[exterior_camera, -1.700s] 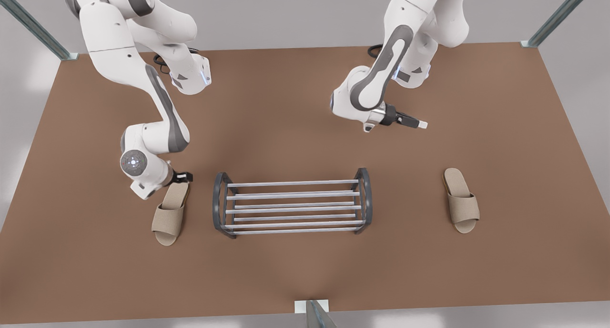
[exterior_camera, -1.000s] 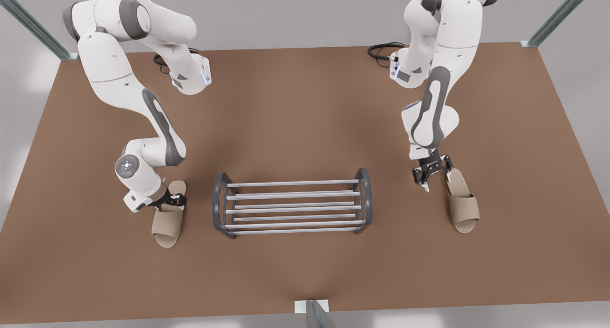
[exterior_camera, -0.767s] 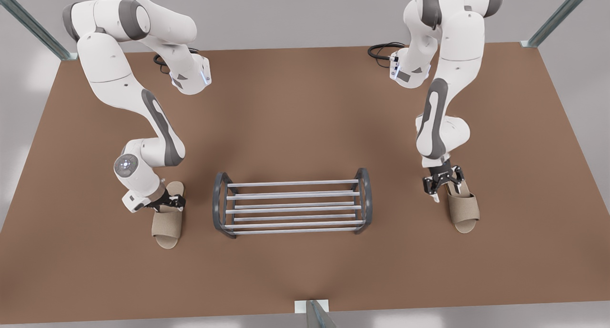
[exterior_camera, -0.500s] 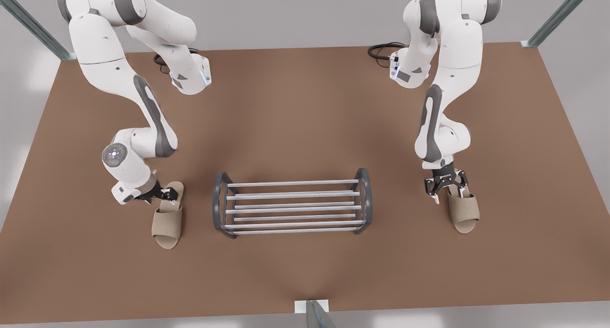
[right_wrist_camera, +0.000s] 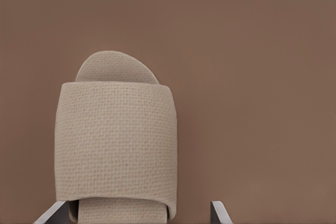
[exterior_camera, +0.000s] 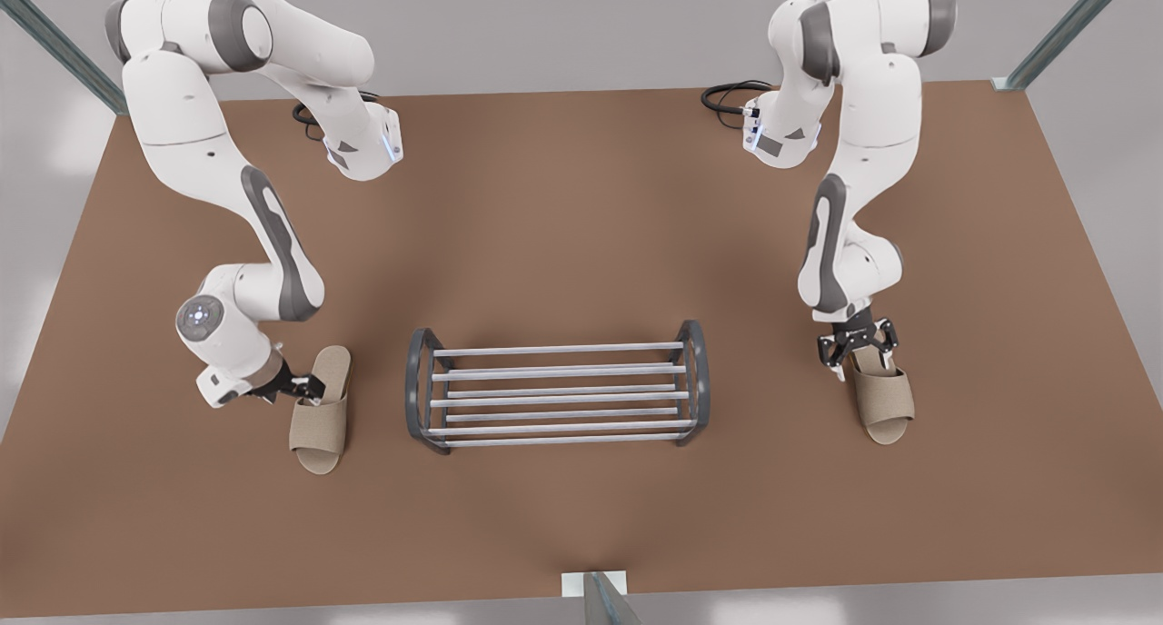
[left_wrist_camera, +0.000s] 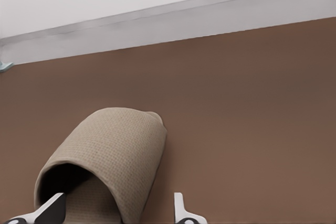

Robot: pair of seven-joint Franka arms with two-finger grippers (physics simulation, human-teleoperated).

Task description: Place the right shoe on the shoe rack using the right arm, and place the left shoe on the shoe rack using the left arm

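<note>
Brown matte table (exterior_camera: 563,198), flat, no texture to speak of. The shoe rack (exterior_camera: 556,393) sits mid-table: dark grey arched end frames joined by smooth silver bars, nothing on it yet.

Arms next. Over the last couple of seconds the right arm swung down from above the table to its shoe, and the left arm's wrist slid outward toward the front view's left and tilted lower. Both are now at pre-grasp, so you're looking at the approach ending, not the lift.

Neither shoe has left the table, and each is well apart from the rack's ends:
- left shoe (exterior_camera: 320,421), at the front view's left, just beside the rack's end frame
- right shoe (exterior_camera: 883,398), at the front view's right, farther out

Both are beige open-toe slippers with a coarse woven fabric, a broad band over the front and a rounded sole. They look soft and likely to give under a pinch.

- left gripper (exterior_camera: 304,389): low and angled at the shoe's side, jaws spread. In the left wrist view one finger (left_wrist_camera: 52,205) sits at the mouth of the band and the other is outside it, so the band's side wall lies between them.
- right gripper (exterior_camera: 859,348): pointing straight down over the band, jaws spread. Its fingers (right_wrist_camera: 218,211) straddle the sole's width — nothing pinched.

My read: closing comes next on both.
</note>
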